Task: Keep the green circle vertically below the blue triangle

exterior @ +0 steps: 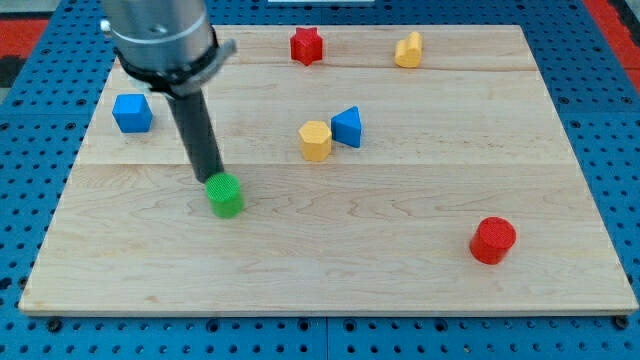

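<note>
Seven blocks lie on the wooden worktop (400, 200). No jaws are fitted: the arm ends in a dark rod, and it holds nothing. My tip (213, 178) rests at the upper-left edge of the green circle (226, 195), touching it or very nearly so. The green circle sits left of centre, toward the view's bottom. The blue triangle (347, 126) lies well apart from it, up and to the view's right, just beside a yellow hexagonal block (315, 140) on its left. A blue cube (132, 113) sits near the left edge. A red star (307, 45) and a second yellow block (408, 50) lie near the view's top. A red cylinder (492, 240) stands at lower right.
</note>
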Controlling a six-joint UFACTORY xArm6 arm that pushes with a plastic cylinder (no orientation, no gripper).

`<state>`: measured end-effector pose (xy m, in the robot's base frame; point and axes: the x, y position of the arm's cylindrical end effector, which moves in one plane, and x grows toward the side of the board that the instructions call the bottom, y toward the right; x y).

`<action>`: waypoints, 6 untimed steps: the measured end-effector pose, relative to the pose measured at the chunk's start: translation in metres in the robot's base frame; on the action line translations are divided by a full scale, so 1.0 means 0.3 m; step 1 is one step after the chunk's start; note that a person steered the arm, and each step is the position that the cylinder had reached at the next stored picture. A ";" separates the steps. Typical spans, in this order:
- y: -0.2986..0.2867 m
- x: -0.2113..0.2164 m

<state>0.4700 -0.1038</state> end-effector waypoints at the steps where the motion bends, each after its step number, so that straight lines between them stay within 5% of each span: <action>1: 0.096 0.074; 3: -0.134 0.203; 4: 0.128 0.257; 6: 0.111 0.247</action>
<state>0.5440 -0.0705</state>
